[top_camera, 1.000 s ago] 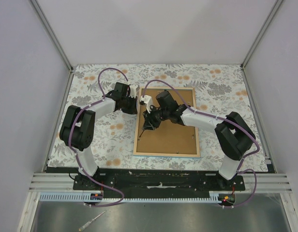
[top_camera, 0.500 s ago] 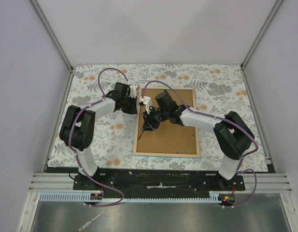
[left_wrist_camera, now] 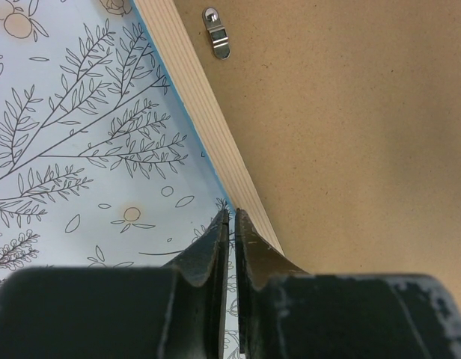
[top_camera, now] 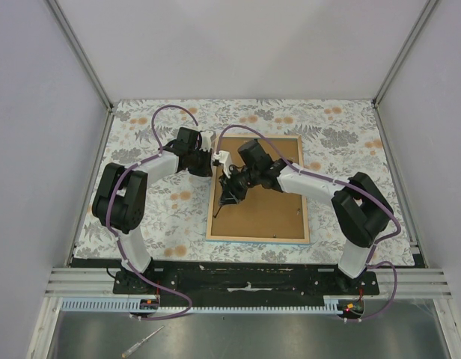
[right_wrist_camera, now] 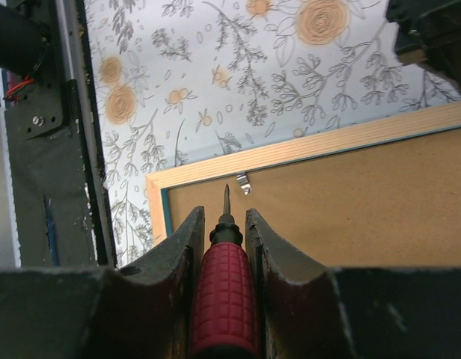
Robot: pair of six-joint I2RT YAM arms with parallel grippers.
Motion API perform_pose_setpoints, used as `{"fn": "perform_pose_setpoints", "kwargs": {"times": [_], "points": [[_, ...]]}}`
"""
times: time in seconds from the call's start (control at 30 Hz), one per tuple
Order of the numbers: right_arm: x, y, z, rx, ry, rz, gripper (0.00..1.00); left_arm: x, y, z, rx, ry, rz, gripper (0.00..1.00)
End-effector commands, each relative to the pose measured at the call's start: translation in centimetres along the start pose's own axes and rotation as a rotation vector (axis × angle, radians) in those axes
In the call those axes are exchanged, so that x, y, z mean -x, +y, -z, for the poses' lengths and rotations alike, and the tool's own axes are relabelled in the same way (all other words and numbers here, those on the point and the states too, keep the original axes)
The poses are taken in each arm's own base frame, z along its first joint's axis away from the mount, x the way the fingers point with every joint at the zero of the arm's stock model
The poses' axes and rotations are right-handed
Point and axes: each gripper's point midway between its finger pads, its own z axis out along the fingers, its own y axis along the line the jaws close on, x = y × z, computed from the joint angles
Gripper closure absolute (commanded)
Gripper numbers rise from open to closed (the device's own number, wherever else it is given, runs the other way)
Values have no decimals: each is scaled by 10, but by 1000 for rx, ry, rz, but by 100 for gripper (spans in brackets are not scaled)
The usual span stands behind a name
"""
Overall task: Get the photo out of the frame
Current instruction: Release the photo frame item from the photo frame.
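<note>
Floral cover (right_wrist_camera: 238, 82), red screwdriver (right_wrist_camera: 224, 292), wood-coloured frame (right_wrist_camera: 305, 148)

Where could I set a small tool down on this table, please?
The far-right stretch of the table cover, beyond the frame's far edge, is bare. So is the near-left patch between the left arm and the frame. Avoid the frame's far-left corner: the left claw and the right claw, gripping a screwdriver, crowd it.

Nothing readable in any view: no text, label, brand or number on the frame (left_wrist_camera: 206, 112) or floral cover (top_camera: 328, 127).
</note>
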Motion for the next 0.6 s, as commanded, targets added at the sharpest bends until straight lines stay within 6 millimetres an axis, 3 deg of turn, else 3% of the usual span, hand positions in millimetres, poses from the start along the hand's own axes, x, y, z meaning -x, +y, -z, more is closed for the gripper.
{"fn": "perform_pose_setpoints", "kwargs": {"times": [0.0, 0.13, 0.3, 0.43, 0.57], "points": [[6, 25, 4, 128, 21, 50, 100, 5, 7, 4, 41, -28, 28, 89], [5, 22, 2, 105, 29, 52, 100, 6, 7, 4, 41, -31, 33, 89], [22, -4, 4, -68, -43, 62, 100, 6, 7, 6, 40, -34, 33, 90], [32, -10, 9, -123, -92, 53, 100, 6, 6, 5, 34, -32, 37, 90], [30, -12, 7, -131, -95, 48, 100, 6, 6, 4, 33, -30, 38, 90]]}}
